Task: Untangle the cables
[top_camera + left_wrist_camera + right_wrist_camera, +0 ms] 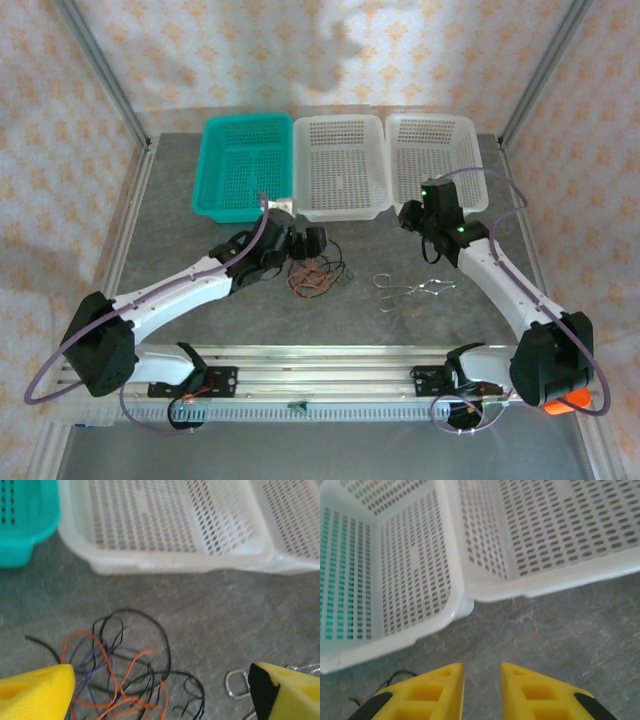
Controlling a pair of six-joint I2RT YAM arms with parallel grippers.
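The cables (316, 274) lie in a loose tangle of thin black and orange-red wires, with some purple strands, on the grey table just in front of the middle basket. My left gripper (306, 250) hovers right over them. In the left wrist view it (161, 676) is open wide, and the cables (125, 675) lie on the table between its yellow fingers (37, 692), untouched. My right gripper (412, 218) sits near the right basket's front corner. Its jaws (482, 674) stand a narrow gap apart over bare table, holding nothing. A black wire end (395, 675) peeks in at the left.
Three baskets line the back: teal (215, 170), white middle (340, 205) and white right (470, 165). A silver metal clip (410, 291) lies right of the tangle, and its loop (235, 685) rests beside my left gripper's right finger. The arm bases and a rail occupy the near edge.
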